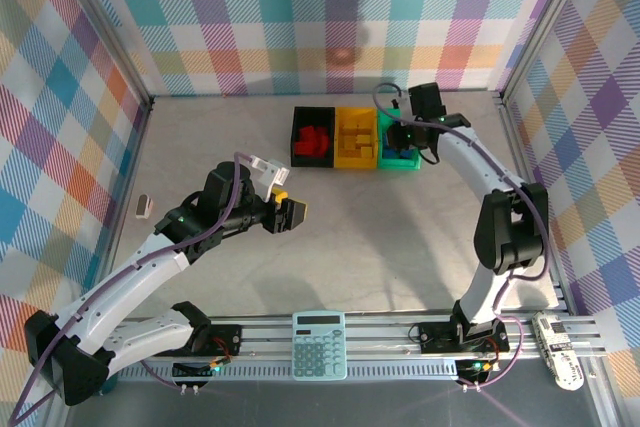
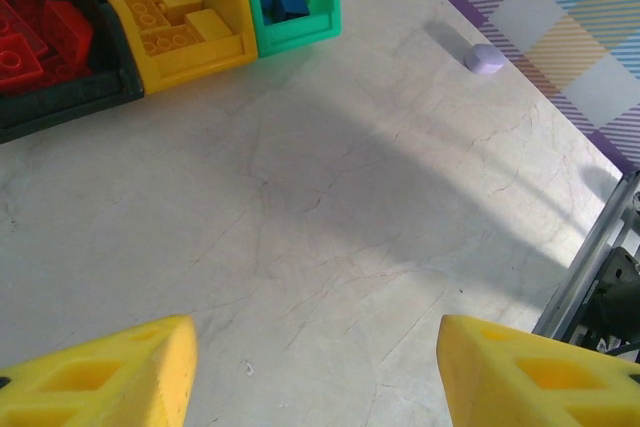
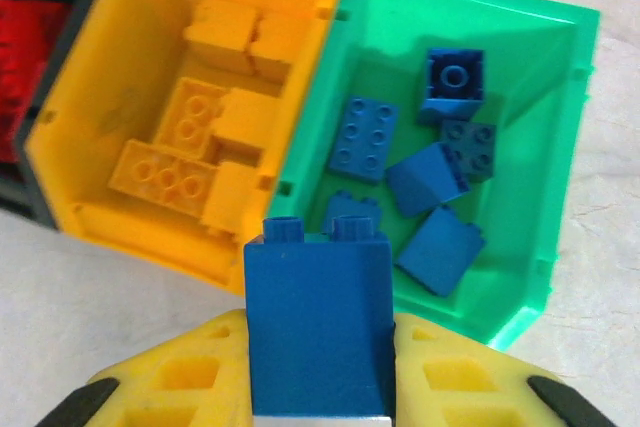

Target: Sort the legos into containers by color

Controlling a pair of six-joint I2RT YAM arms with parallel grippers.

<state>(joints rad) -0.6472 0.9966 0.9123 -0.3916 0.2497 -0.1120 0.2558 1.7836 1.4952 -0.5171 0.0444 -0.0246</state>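
Your right jaws pinch a small blue studded plastic brick (image 3: 318,327) over the green open-topped plastic bin (image 3: 560,147), where other blue bricks (image 3: 365,137) lie; your left jaws stand spread and empty above the pale surface (image 2: 330,207)

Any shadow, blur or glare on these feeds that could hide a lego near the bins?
Top external: sharp, evenly lit, soft arm shadows on the table. Left wrist: a soft shadow crosses the table; the fingertips of the left gripper blur near the lens. Right wrist: green bin and yellow bin slightly soft, the held blue brick crisper; no glare.
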